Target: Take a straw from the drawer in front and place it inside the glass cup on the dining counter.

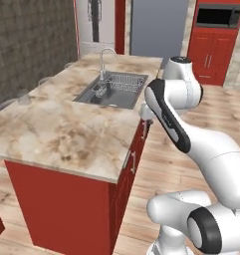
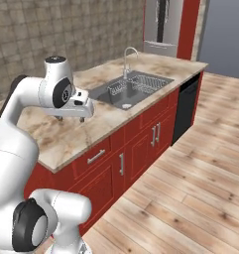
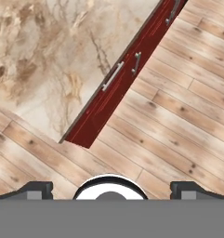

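While the gripper (image 2: 71,119) hovers open, the wooden floor (image 2: 66,136) lies beneath.

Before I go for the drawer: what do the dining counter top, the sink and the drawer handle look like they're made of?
The dining counter looks like polished marble or a marble-look slab: beige with brown veining. The sink looks like brushed steel: grey and matte, like the faucet. The drawer handle looks like pale metal: a slim grey bar on a glossy red drawer front, probably lacquered.
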Controlling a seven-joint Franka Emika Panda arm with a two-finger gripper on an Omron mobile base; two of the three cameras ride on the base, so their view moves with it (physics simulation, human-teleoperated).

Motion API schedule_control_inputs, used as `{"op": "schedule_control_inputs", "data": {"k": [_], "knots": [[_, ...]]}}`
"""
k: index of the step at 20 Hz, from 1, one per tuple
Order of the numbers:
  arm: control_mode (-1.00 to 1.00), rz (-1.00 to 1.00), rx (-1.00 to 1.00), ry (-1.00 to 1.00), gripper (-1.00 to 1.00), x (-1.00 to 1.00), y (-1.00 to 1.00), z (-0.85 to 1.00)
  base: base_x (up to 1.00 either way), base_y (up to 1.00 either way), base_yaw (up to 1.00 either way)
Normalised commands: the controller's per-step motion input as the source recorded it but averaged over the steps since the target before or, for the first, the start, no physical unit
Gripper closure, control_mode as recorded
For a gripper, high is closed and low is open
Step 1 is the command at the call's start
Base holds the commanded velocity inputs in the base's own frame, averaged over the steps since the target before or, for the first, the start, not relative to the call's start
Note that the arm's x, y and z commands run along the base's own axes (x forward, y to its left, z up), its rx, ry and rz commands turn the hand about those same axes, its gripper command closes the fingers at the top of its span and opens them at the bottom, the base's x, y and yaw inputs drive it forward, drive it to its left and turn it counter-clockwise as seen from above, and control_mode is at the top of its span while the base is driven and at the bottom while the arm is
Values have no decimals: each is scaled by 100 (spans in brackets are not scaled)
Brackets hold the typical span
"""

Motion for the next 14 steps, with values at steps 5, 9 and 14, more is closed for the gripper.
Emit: {"op": "schedule_control_inputs", "data": {"k": [5, 9, 14], "knots": [[100, 0, 0, 0, -100, 0, 0, 0, 6, 35, -19], [100, 0, 0, 0, -100, 0, 0, 0, 18, 36, -24], [100, 0, 0, 0, -100, 0, 0, 0, 12, 46, -29]]}}
